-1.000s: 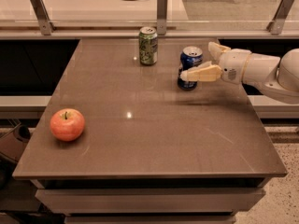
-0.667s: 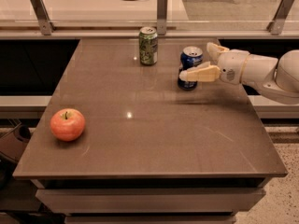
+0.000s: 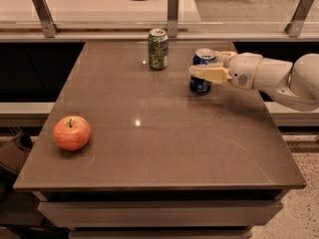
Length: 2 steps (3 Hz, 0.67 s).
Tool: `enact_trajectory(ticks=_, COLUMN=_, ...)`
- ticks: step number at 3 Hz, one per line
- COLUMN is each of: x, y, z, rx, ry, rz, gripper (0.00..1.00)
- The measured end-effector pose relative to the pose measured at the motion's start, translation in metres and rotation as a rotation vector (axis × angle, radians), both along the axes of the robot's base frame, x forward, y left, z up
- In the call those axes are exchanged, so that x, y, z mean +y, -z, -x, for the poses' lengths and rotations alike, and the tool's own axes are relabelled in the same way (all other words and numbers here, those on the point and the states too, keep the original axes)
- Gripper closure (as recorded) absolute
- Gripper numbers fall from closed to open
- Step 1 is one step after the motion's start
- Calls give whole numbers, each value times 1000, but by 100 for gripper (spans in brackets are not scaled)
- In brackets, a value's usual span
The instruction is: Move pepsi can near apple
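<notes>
The blue pepsi can [image 3: 200, 85] stands upright on the brown table [image 3: 149, 133], at the back right. My gripper [image 3: 205, 63] reaches in from the right with one cream finger [image 3: 208, 73] across the can's front and the other behind it, closing on the can. The can rests on the table. The red-orange apple [image 3: 72, 132] sits near the front left edge, far from the can.
A green patterned can [image 3: 158, 49] stands upright at the back middle, a short way left of the pepsi can. A glass rail with metal posts [image 3: 172, 14] runs behind the table. The white arm [image 3: 279, 78] stretches over the right edge.
</notes>
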<state>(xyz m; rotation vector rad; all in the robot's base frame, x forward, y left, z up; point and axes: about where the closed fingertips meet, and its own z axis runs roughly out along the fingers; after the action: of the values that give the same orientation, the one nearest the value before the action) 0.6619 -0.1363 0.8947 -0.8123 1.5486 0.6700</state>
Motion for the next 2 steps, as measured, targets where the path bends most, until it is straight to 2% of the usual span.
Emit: enact_trajectory(ticks=2, x=6, y=0, z=0, rx=0, ry=-9, rz=-1, gripper=87)
